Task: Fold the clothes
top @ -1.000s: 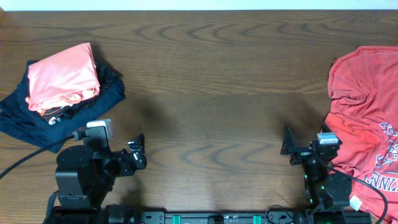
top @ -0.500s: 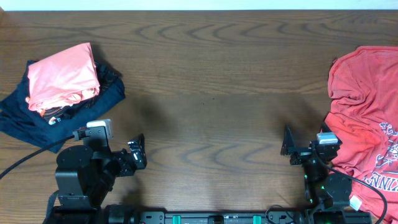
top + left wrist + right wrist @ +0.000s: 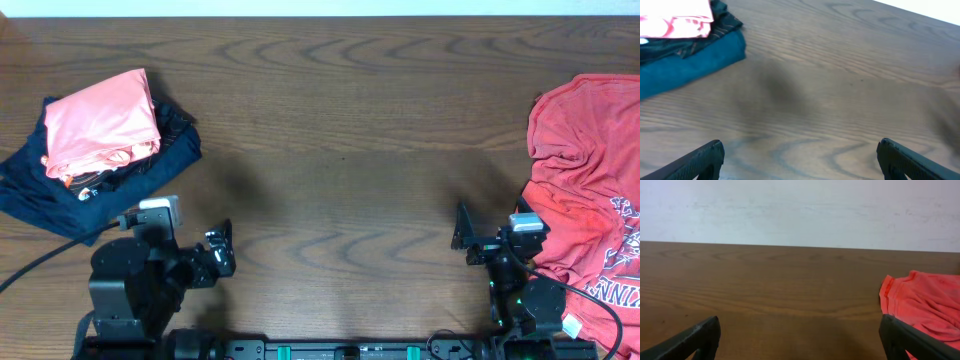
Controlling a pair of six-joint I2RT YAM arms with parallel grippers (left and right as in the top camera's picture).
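The light salmon-pink T-shirt (image 3: 100, 125) lies folded at the far left, on top of a folded navy T-shirt (image 3: 40, 200). A corner of it shows at the top left of the left wrist view (image 3: 675, 22). My left gripper (image 3: 220, 250) is open and empty near the table's front edge, well to the right of and nearer than the pile; its fingers (image 3: 800, 160) hang over bare wood. My right gripper (image 3: 462, 232) is open and empty near the front edge, with bare wood between its fingers (image 3: 800, 340).
A darker red T-shirt (image 3: 590, 200) with white print lies spread out and rumpled at the right edge, just right of my right arm; it also shows in the right wrist view (image 3: 925, 305). The navy T-shirt also shows in the left wrist view (image 3: 690, 65). The wooden table (image 3: 340, 150) lies between them.
My left arm has shifted very slightly toward the front edge. The right arm and the clothes have not moved.
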